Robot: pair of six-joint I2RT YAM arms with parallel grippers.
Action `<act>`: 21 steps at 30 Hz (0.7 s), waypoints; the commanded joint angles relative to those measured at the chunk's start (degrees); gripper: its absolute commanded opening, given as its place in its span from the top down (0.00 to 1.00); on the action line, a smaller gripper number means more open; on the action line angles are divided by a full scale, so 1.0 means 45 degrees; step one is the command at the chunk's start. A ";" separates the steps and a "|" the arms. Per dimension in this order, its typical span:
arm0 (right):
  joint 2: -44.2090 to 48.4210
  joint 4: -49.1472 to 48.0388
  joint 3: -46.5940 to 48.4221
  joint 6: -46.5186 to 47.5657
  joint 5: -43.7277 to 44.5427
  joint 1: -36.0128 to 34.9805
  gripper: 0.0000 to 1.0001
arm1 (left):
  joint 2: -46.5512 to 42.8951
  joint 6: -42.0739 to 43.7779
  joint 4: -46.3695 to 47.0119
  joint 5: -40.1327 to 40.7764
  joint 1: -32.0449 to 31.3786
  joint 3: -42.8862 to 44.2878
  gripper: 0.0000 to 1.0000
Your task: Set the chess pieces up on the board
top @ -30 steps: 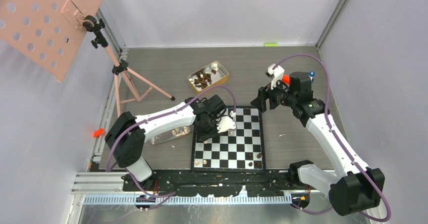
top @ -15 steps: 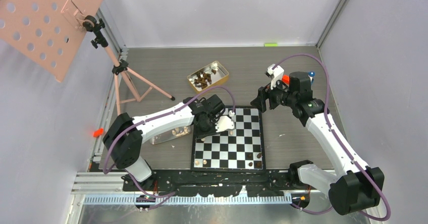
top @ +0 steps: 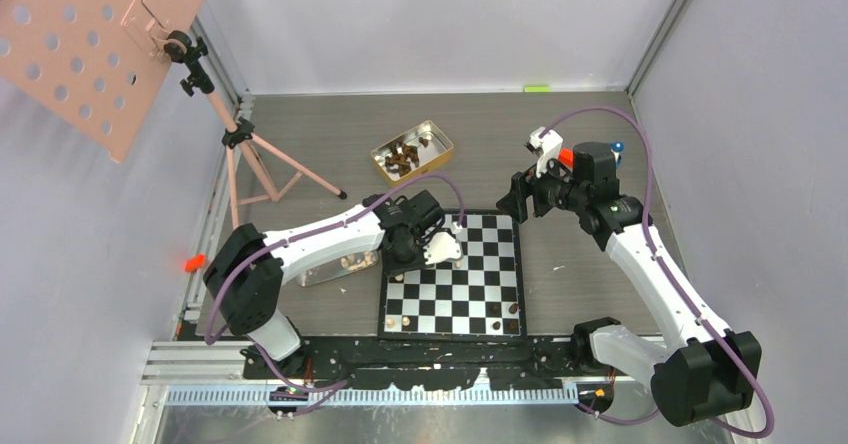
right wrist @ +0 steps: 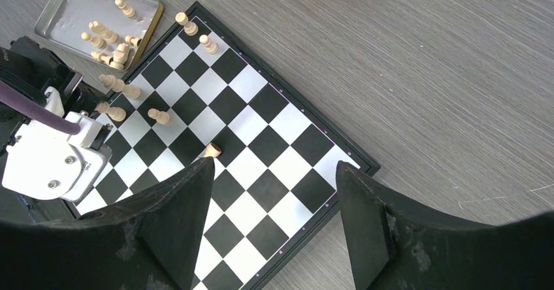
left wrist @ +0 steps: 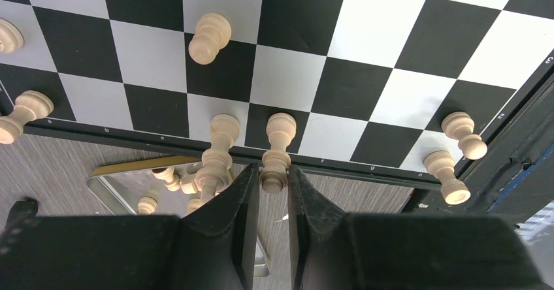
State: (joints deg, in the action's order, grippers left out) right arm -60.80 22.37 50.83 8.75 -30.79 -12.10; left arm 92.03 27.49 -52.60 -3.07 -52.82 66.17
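The black-and-silver board (top: 455, 274) lies in front of the arms. My left gripper (left wrist: 272, 172) is shut on the head of a pale beige chess piece (left wrist: 279, 133) that stands on the board's (left wrist: 392, 35) edge row, with another pale piece (left wrist: 219, 143) right beside it. In the top view this gripper (top: 400, 256) is over the board's left edge. Several pale pieces (right wrist: 159, 115) stand along that side. My right gripper (right wrist: 274, 172) is open and empty, high above the board's (right wrist: 261, 140) far right corner. Dark pieces (top: 497, 311) stand at the near right.
A gold-sided metal tin with several pale pieces sits left of the board. A gold tin (top: 412, 152) with dark pieces sits behind it. A pink tripod (top: 250, 154) with a perforated panel (top: 90, 34) stands at the far left.
My left gripper has shifted slightly left and away over the board's left edge. The right arm has barely moved.
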 commanded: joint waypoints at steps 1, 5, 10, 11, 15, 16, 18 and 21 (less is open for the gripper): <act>-0.0006 -0.0168 -0.0006 0.0125 -0.0185 0.0033 0.26 | -0.0500 0.0176 -0.0323 0.0057 -0.0039 0.0017 0.81; -0.0004 -0.0169 -0.0024 0.0125 -0.0190 0.0042 0.26 | -0.0490 0.0151 -0.0368 0.0065 -0.0040 0.0107 0.82; -0.0094 -0.0171 -0.0026 0.0162 -0.0207 0.0035 0.26 | -0.0429 0.0120 -0.0488 0.0057 -0.0040 0.0191 0.83; -0.0125 -0.0169 -0.0026 0.0173 -0.0208 0.0038 0.26 | -0.0421 0.0105 -0.0512 0.0057 -0.0040 0.0224 0.83; -0.0188 -0.0176 -0.0026 0.0198 -0.0210 0.0041 0.26 | -0.0347 0.0026 -0.0581 0.0046 -0.0040 0.0374 0.83; -0.0204 -0.0149 -0.0016 0.0210 -0.0219 0.0046 0.26 | -0.0325 0.0006 -0.0641 0.0053 -0.0040 0.0449 0.83; -0.0245 -0.0101 0.0010 0.0221 -0.0228 0.0039 0.26 | -0.0312 -0.0077 -0.0650 0.0119 -0.0040 0.0542 0.83; -0.0310 -0.0062 0.0030 0.0276 -0.0263 0.0049 0.26 | -0.0334 -0.0205 -0.0565 0.0251 -0.0035 0.0629 0.83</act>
State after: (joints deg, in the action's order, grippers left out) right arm -61.98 22.41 50.81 8.99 -30.81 -12.10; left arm 92.01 27.29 -54.15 -2.94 -52.82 66.39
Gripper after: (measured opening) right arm 0.743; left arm 0.211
